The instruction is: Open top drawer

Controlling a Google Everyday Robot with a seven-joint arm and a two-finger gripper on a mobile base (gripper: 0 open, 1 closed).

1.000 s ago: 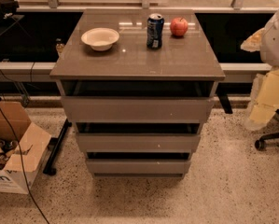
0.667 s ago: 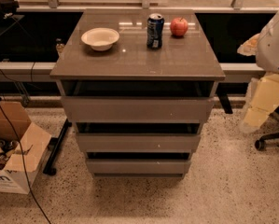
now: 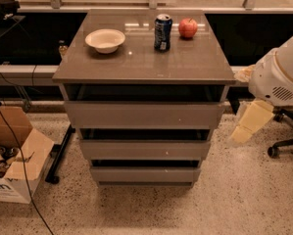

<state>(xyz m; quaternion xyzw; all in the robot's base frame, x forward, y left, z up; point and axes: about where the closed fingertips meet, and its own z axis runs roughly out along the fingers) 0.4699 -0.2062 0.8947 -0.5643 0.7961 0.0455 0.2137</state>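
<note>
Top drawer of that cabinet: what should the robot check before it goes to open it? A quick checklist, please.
1. The top drawer is in full view with nothing in front of it: ok.
2. There is a handle to grab: not ok. The front is flat and bare.
3. The gripper is at the drawer: not ok. It hangs off to the drawer's right, apart from its front.
4. The bowl, can and apple sit back from the front edge of the tabletop: ok.
5. How far the drawer is already pulled out: cannot tell. Only a dark gap shows above its front.
</note>
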